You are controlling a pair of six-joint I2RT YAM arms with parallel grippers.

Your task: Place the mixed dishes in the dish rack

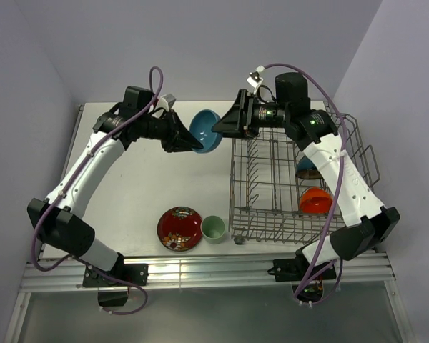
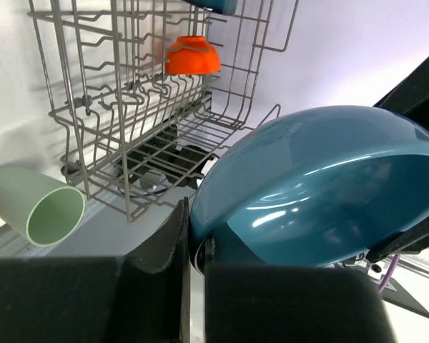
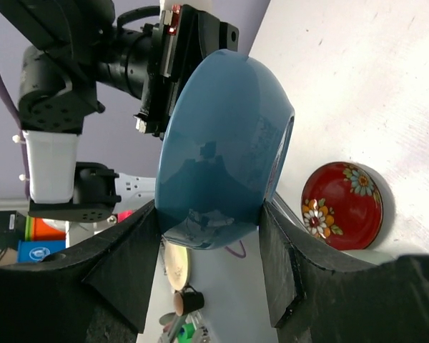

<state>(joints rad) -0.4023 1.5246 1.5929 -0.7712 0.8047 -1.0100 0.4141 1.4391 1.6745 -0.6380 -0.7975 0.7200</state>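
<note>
Blue bowl (image 1: pixel 206 131) held in the air between my two arms, above the far part of the white bench (image 1: pixel 136 171). It is just beside the far left corner of the dish rack (image 1: pixel 233 187) and outside it. My right fingers (image 1: pixel 225 127) are spread wide and pressed against opposite sides of the bowl, gripping it. The right wrist view shows one dark finger on each side of its glossy outer wall. My left fingers (image 1: pixel 191 142) meet the bowl from the other side. In the left wrist view one left finger lies against the bowl's edge, and the other is visible close beside it, so that grip is closed. Inside the rack, towards its near right side, an orange-red bowl (image 1: pixel 315 201) rests among the tines. On the bench near the rack's near left corner, a pale green cup (image 1: pixel 213 229) stands upright. A red patterned plate (image 1: pixel 179 228) lies just beside the cup on its left.
</note>
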